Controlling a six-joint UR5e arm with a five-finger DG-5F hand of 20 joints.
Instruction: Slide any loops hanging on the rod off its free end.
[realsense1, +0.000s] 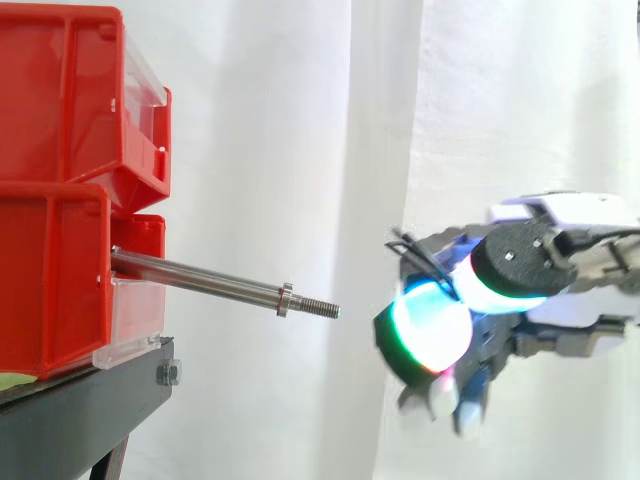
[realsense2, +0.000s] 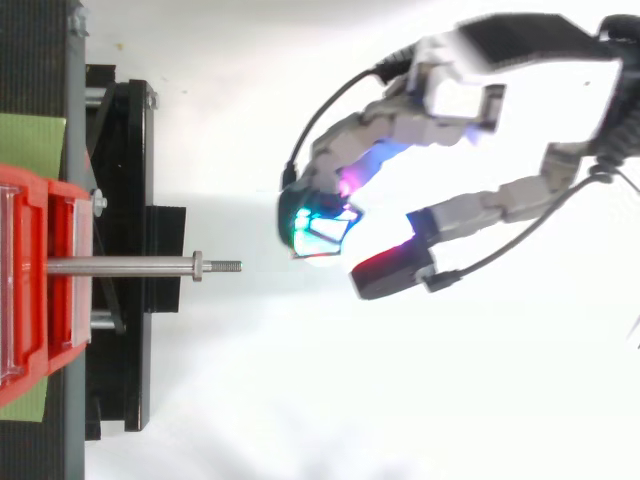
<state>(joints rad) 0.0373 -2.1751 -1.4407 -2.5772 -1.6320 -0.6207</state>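
The rod (realsense1: 200, 281) is sticking out of the red bins (realsense1: 50, 200) toward 3 o'clock, and it is looking bare: 0 loops are hanging on it. The hand (realsense1: 520, 270) is hovering well apart at 3 o'clock of the free end, its fingers (realsense2: 318, 228) loosely curved, tips apart, gripping nothing. The rod is looking like stiff, smooth steel, so a light, floppy loop should be gliding easily if pinched low. The nut (realsense1: 285, 300) and threaded tip are likely snag spots. Nothing is standing between hand and rod, and the black stand (realsense1: 80, 410) is sitting below at 7 o'clock.
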